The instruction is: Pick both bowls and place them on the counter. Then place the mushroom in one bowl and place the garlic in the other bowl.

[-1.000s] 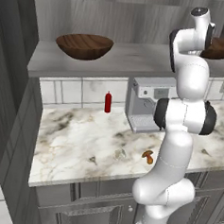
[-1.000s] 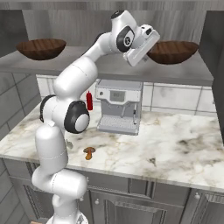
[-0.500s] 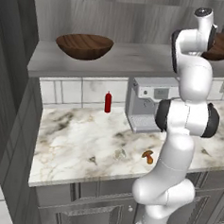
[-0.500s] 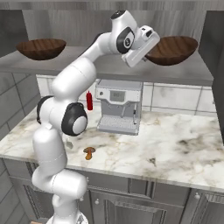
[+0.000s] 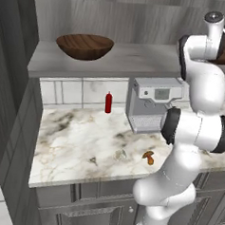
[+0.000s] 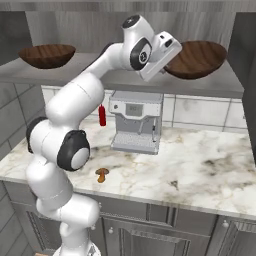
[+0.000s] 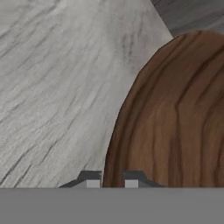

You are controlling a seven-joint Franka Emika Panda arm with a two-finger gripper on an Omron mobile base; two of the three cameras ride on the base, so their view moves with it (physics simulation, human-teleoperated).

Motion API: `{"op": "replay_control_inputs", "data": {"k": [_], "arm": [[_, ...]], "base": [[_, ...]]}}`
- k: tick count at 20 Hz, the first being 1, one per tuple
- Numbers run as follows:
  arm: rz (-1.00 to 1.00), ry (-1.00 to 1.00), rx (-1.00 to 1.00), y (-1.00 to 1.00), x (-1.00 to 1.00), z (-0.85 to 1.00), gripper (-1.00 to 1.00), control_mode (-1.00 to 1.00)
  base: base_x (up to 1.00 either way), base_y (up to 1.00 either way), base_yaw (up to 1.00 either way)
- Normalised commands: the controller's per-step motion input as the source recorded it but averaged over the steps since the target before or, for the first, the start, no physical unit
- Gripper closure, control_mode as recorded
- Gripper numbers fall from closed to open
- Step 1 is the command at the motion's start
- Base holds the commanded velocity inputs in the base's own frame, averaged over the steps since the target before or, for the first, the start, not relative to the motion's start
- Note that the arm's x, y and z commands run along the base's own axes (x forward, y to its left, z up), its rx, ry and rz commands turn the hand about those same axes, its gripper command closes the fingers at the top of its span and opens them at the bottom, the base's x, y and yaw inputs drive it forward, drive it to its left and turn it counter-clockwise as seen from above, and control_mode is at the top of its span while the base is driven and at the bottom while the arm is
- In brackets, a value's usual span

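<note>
Wooden bowl [image 6: 196,59], upper right, on the shelf [image 6: 100,75]: my end effector [image 7: 112,180] clamps its near rim; bench [image 6: 210,160] lies below.

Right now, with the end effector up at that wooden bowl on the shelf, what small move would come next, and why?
Probably lift the right bowl slightly off the shelf: the end effector looks shut on its rim, and the marble counter below holds no bowl yet.

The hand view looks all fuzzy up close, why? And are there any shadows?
In the hand view the bowl sits very near the camera, so its grain smears softly; in the right base view it stays sharp. In the left base view the mushroom casts hardly any shadow on the counter.
</note>
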Motion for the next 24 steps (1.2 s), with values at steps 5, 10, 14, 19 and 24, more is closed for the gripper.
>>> {"op": "replay_control_inputs", "data": {"k": [5,10,14,19,24], "arm": [[0.0,-0.13,0.0,0.0,-0.64,-0.12,1.0,-1.0],[-0.02,-0.05,0.0,0.01,-0.86,0.02,1.0,-1.0],[-0.03,-0.01,0.0,0.02,-0.97,0.05,1.0,-1.0],[-0.04,0.0,0.0,0.1,-0.97,0.0,1.0,-1.0],[-0.06,0.0,0.0,0.11,-0.93,-0.08,1.0,-1.0]], "base": [[0.0,0.0,0.0],[0.0,0.0,0.0],[0.0,0.0,0.0],[0.0,0.0,0.0],[0.0,0.0,0.0]]}}
